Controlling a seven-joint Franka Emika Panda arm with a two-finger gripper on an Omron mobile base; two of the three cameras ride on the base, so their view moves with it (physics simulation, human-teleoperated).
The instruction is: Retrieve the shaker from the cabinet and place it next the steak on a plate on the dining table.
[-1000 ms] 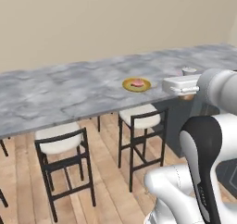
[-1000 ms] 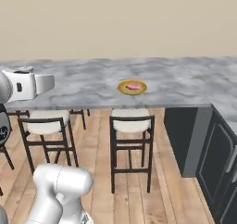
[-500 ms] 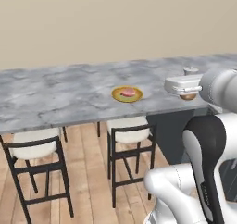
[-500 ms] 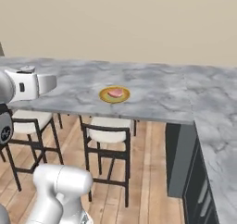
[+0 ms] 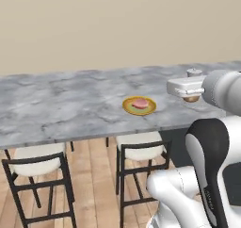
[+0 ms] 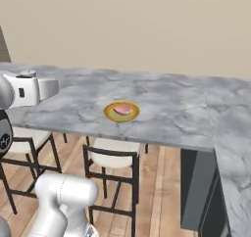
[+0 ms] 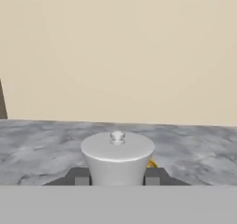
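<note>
My gripper point(image 7: 117, 177) is shut on the shaker point(image 7: 117, 157), whose pale grey-white top rises between the dark fingers point(image 7: 81, 177). From the left base view the shaker point(image 5: 190, 98) shows its orange-brown body under the white hand and its top above it, held over the dining table point(image 5: 66, 107) to the right of the plate point(image 5: 139, 106). The pinkish steak point(image 5: 140, 103) lies on that yellow-rimmed plate. In the right base view the hand with the gripper point(image 6: 30, 86) hangs left of the plate point(image 6: 121, 111) and steak point(image 6: 123, 108).
Two dark-framed stools with pale seats point(image 5: 140, 141) point(image 5: 34, 166) stand tucked under the table's near edge. Dark cabinets stand under the table's right end. A beige wall runs behind the table.
The whole picture has shifted because the base has driven: the table and plate now sit lower and nearer in both base views. The gripper still holds the shaker.
</note>
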